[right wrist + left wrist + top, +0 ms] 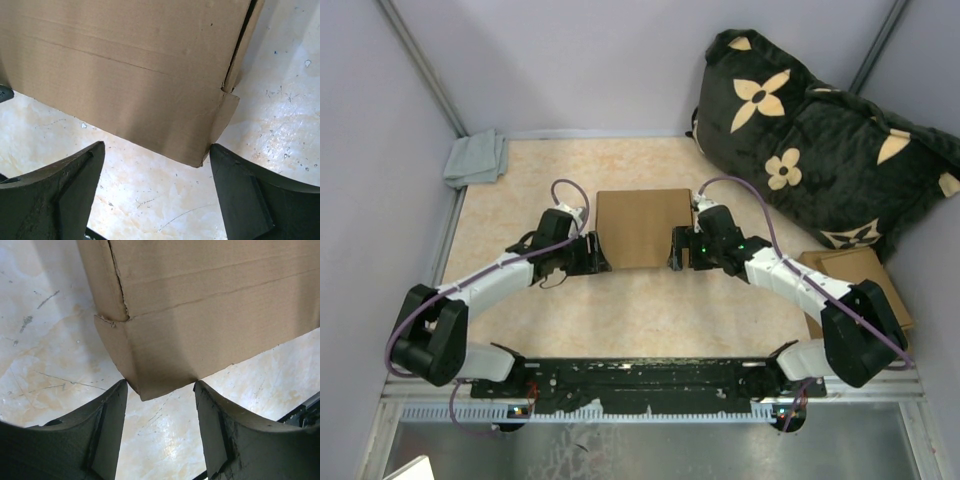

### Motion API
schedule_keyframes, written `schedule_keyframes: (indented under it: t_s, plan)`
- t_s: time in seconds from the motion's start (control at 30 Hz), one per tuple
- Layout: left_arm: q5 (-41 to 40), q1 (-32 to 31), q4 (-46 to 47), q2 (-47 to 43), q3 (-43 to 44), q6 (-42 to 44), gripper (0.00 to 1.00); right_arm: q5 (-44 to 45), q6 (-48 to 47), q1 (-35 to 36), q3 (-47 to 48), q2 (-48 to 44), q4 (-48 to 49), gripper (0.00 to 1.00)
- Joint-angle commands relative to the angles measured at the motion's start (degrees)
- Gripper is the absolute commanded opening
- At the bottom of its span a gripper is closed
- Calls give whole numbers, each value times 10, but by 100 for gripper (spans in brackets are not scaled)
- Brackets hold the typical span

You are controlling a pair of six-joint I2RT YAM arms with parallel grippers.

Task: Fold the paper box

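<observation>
Flanking the closed paper box (642,228), left tool (597,256) and right tool (676,252), both spread apart.

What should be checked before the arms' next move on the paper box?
1. Left gripper jaws open: ok.
2. Right gripper jaws open: ok.
3. Paper box near corner lies between the left jaws: ok.
4. Other near corner lies between the right jaws: ok, though close to one side.
5. Corner seams closed flush: not ok, the right wrist view shows a dark gap.
6. Flowered cushion apart from the box: ok.
</observation>
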Motion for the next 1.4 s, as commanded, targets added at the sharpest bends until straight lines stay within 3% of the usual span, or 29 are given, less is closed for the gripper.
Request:
schedule_keyframes:
  t_s: [0.0, 1.37]
  plan:
    - [29, -4, -12, -16, 25, 4, 62, -16, -7, 5, 7, -27, -4, 86]
    - [22, -4, -92, -29, 63, 24, 60, -42, 0, 5, 61, -29, -81, 79]
